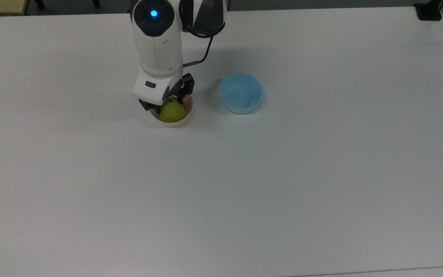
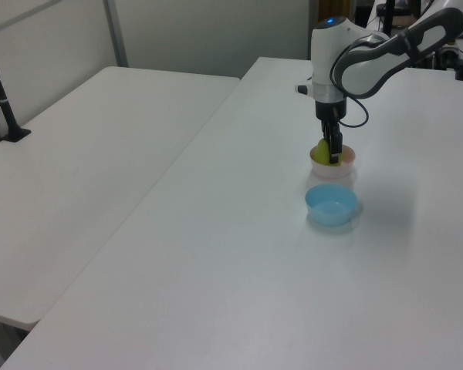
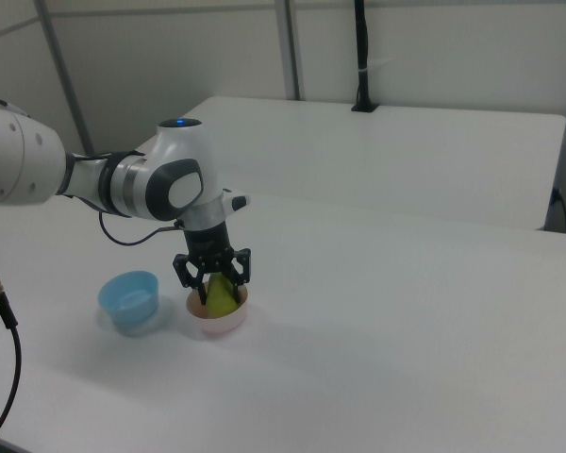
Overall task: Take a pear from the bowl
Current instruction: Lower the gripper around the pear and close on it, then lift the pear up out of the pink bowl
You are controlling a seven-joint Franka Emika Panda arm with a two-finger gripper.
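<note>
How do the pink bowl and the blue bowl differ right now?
Colour: the pink bowl is pale pink, the blue bowl light blue.
Contents: the pink bowl holds the pear; the blue bowl holds nothing.
Robot: the gripper is down at the pink bowl with its fingers on either side of the pear; the blue bowl stands apart from it.
Shared: both are round, upright, similar in size, side by side on the white table.
</note>
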